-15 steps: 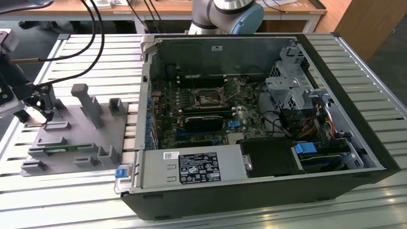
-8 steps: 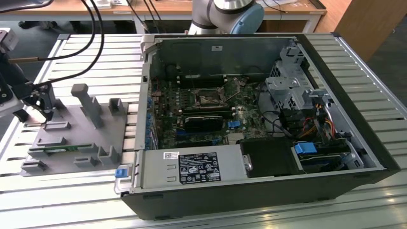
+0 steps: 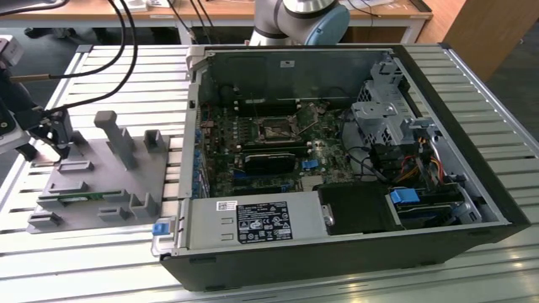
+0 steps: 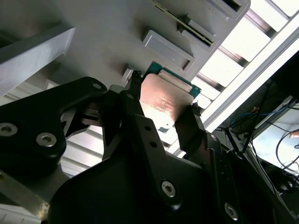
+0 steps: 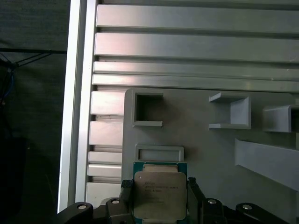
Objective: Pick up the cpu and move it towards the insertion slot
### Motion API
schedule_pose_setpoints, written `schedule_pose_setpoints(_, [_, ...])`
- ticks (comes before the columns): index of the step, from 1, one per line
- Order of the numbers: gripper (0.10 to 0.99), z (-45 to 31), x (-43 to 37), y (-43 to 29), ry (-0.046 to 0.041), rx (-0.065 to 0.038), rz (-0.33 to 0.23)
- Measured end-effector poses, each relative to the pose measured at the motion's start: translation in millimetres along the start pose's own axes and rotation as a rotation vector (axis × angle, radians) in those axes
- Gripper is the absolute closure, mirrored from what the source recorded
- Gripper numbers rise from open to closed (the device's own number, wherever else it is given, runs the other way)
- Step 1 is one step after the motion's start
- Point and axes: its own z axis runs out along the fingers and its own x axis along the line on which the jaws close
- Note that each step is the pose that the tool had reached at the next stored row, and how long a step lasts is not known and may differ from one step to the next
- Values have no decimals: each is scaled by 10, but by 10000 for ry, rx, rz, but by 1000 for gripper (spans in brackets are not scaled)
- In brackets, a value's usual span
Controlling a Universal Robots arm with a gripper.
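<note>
First wrist view: black gripper clamped on the flat silver square cpu.
We see both over a grey plastic tray.

The cpu is running off the frame edge in the first wrist view, the gripper is covering its two flanks, and the arm is being cropped at the exterior view's upper centre.

Holds the cpu in the claw over the tray on the table at the exterior view's left, well apart from the insertion slot inside the computer case lying to its right.
</note>
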Motion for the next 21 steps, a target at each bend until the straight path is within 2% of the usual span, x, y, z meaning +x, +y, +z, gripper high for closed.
schedule_pose_setpoints(21, [545,-59,1,4,0,0,2])
